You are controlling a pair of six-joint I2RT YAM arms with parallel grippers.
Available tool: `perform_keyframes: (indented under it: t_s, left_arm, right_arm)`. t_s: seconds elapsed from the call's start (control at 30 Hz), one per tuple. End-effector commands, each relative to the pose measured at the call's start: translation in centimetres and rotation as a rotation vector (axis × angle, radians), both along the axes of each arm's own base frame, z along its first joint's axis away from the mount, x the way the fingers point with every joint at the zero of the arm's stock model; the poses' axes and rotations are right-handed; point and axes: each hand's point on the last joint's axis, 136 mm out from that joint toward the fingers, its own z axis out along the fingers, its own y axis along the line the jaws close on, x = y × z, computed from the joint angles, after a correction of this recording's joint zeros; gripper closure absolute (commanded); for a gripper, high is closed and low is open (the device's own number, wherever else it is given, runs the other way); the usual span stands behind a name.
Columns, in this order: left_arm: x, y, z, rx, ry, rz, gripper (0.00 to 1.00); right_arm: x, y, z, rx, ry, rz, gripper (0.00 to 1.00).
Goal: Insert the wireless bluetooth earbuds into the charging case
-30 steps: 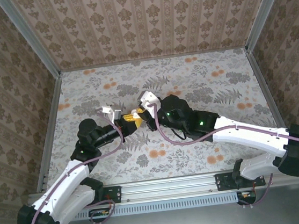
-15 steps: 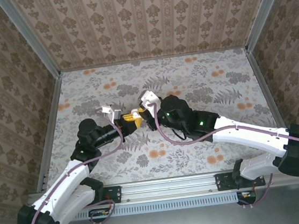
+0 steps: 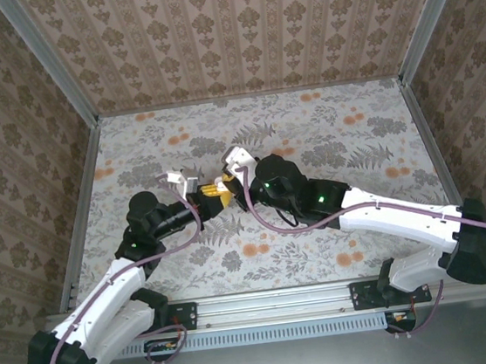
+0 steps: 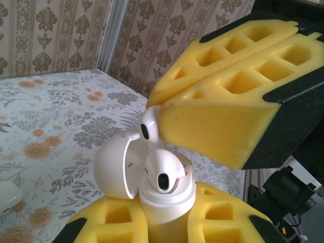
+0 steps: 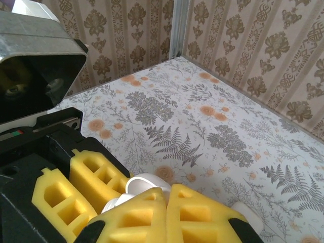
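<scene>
My left pincer clamps the open white plastic charging case; my right pincer pinches a tiny white earbud above it.

We note the white case upright, its lid swung open to the left. One white bud sits half-seated inside; the other bud is just above.

The top camera is looking down from above the near edge over the whole surface. Both wrist cameras are facing each other closely across the open charging case, mid-surface.
</scene>
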Motion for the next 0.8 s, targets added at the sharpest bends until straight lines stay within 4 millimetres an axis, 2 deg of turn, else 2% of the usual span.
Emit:
perform_keyframes:
  t_s: [0.0, 0.27, 0.47, 0.77]
  left_arm:
    - [-0.1, -0.1, 2.6, -0.041, -0.064, -0.005, 1.0]
    - [0.0, -0.1, 2.2, -0.039, -0.057, 0.005, 1.0]
    - [0.0, -0.1, 2.3, -0.04, -0.058, 0.004, 1.0]
    - [0.0, -0.1, 2.2, -0.036, -0.055, 0.007, 1.0]
  right_arm:
    - [-1.0, 0.4, 0.5, 0.038, 0.03, 0.038, 0.96]
    - [-1.5, -0.8, 0.9, 0.069, 0.041, 0.023, 0.96]
    - [-1.6, -0.7, 1.5, 0.079, 0.038, 0.028, 0.97]
    - [-1.9, -0.6, 1.0, 0.087, 0.072, 0.033, 0.97]
